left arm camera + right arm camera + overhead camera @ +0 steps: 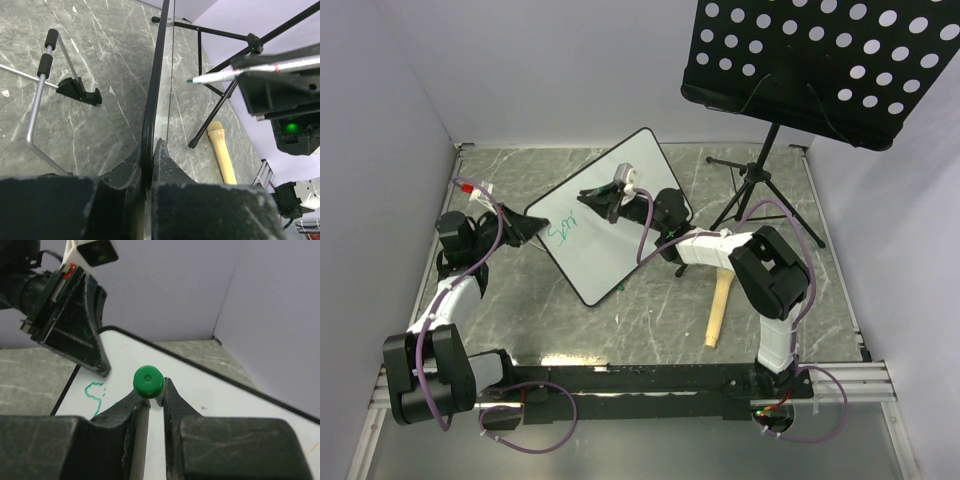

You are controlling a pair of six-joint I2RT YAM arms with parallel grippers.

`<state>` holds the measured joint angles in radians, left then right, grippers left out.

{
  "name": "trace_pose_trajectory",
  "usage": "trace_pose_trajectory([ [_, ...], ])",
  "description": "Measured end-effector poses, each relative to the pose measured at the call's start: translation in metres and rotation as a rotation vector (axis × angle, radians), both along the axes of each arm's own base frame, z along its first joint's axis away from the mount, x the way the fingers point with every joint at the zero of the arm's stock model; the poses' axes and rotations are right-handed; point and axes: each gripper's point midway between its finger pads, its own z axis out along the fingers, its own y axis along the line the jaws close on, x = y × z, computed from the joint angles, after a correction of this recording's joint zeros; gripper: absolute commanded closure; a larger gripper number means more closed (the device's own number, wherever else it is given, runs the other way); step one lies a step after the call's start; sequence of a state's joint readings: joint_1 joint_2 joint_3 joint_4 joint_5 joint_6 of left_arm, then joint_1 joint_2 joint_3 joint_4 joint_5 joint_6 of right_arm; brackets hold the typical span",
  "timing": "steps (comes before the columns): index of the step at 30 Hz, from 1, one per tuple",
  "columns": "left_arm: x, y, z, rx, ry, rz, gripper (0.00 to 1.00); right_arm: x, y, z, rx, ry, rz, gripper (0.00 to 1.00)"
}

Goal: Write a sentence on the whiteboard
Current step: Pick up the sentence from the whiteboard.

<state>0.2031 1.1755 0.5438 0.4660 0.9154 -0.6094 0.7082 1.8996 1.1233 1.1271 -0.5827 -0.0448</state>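
Note:
The whiteboard [620, 235] is tilted up off the table, with a short teal-green start of the sentence [560, 235] near its left corner. My left gripper [527, 228] is shut on that corner; the left wrist view shows the board's black frame [152, 100] edge-on between the fingers. My right gripper [610, 203] hovers over the board's face, shut on a marker with a green end [148, 381]. The marker's tip [191, 80] points at the board, a small gap away. The green writing [95, 392] shows left of the right fingers.
A black perforated music stand [820, 60] on a tripod [760, 200] stands at the back right. A wooden handle [720, 310] lies on the marble table beside the right arm. A bent wire prop with black grips [40, 100] lies behind the board.

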Motion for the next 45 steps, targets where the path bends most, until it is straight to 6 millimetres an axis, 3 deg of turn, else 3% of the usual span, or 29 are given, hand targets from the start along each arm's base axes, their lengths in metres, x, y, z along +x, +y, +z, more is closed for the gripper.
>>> trace_pose_trajectory([
  [6, 0.0, 0.0, 0.0, 0.0, -0.001, -0.001, 0.99, 0.009, 0.006, 0.009, 0.012, -0.009, -0.009, 1.0],
  [15, 0.0, 0.0, 0.0, 0.001, 0.001, 0.001, 0.99, 0.019, 0.013, -0.011, -0.019, 0.032, -0.012, 1.0],
  [21, 0.0, 0.001, -0.002, 0.0, 0.011, 0.004, 0.99, 0.019, 0.013, -0.012, -0.02, 0.035, -0.012, 1.0],
  [45, 0.0, 0.001, -0.004, -0.001, 0.027, 0.005, 0.99, -0.002, 0.0, -0.042, -0.048, 0.077, 0.008, 1.0],
])
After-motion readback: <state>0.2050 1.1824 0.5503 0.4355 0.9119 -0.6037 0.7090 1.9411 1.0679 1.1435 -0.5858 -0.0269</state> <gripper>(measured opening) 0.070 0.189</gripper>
